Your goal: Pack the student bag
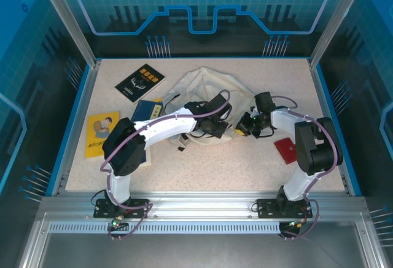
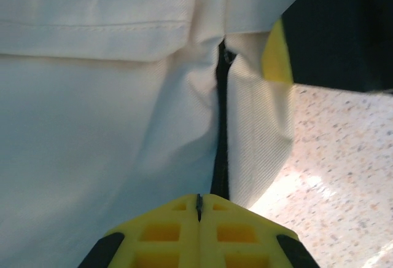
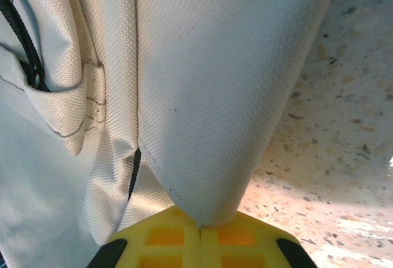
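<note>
The student bag (image 1: 199,86) lies at the table's (image 1: 245,163) far middle, with the left tool (image 2: 198,201) pinched together on its dark zipper line (image 2: 220,126) and the right tool (image 3: 199,224) clamped on a fold of its cream fabric.

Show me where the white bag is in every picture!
Top view: bag in the far middle of the table.
Left wrist: bag fills the left and middle.
Right wrist: bag covers the left and middle.
Shared landmark: the speckled table, right of the bag.
</note>
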